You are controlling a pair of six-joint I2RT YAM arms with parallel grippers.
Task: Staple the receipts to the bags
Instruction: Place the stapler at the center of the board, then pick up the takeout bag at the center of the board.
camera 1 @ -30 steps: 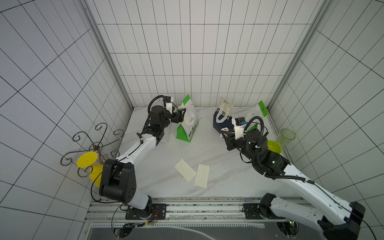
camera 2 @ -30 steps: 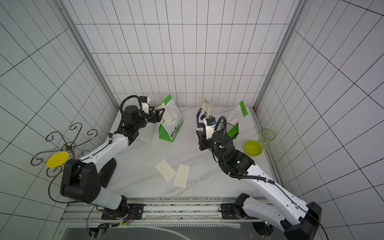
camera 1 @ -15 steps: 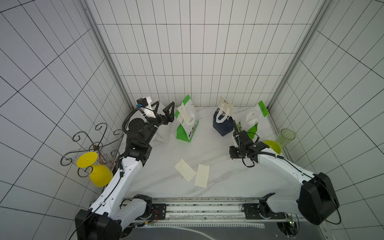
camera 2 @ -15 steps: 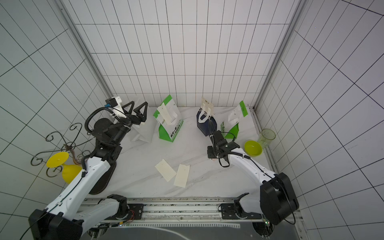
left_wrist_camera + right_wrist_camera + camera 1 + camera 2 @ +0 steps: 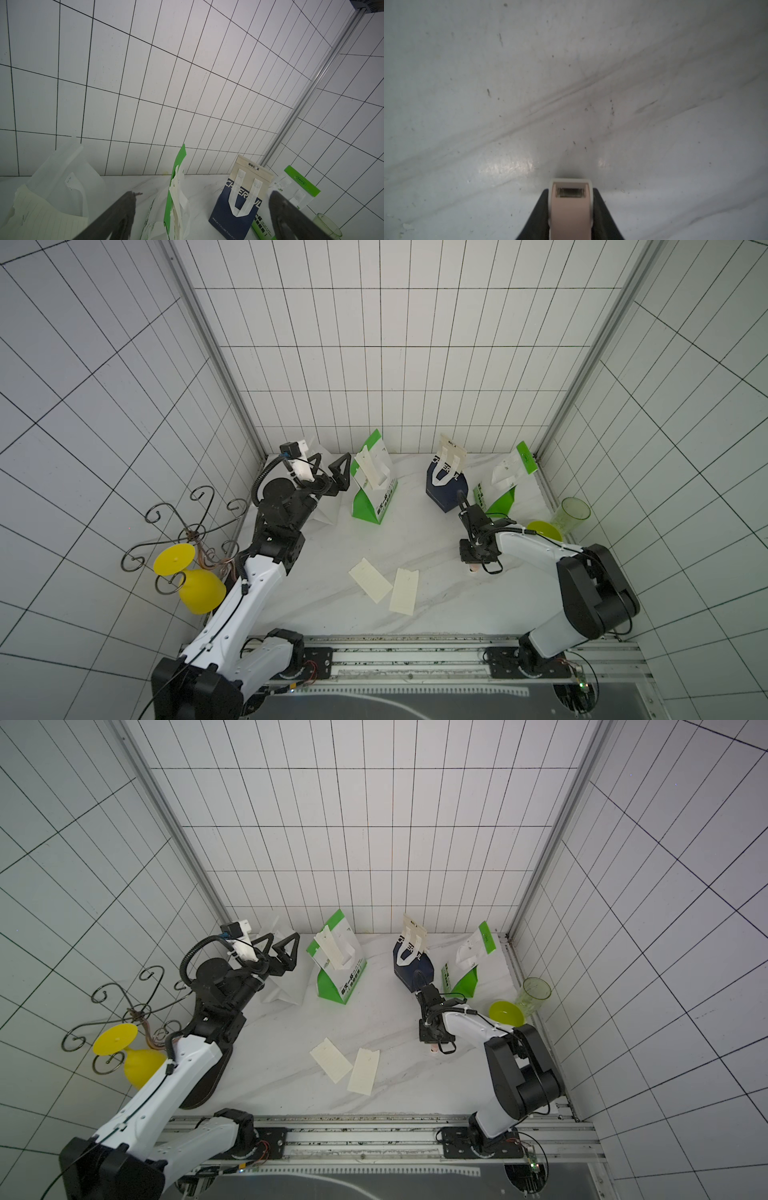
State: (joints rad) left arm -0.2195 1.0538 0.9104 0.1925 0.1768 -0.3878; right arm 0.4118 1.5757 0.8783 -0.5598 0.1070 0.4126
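Four bags stand along the back edge of the counter (image 5: 415, 539). A white bag (image 5: 324, 512) is nearest the back left corner, with a green-and-white bag (image 5: 376, 502) just beside it. A navy bag (image 5: 444, 493) stands past the middle, and a second green-and-white bag (image 5: 505, 489) is close to the back right corner. Two loose receipts lie flat side by side toward the middle of the front edge, one (image 5: 370, 580) angled and the other (image 5: 404, 591) nearly straight. A cream slip (image 5: 371, 470) leans across the top of the first green-and-white bag. In the left wrist view a lined cream slip (image 5: 41, 214) rests against the white bag. The left gripper (image 5: 330, 472) hangs raised over the white bag with its jaws spread wide and nothing between them. The right gripper (image 5: 571, 193) points straight down in front of the navy bag, toward the right edge. Its fingers press both sides of a pale pink stapler (image 5: 571, 209), whose end is close to the counter.
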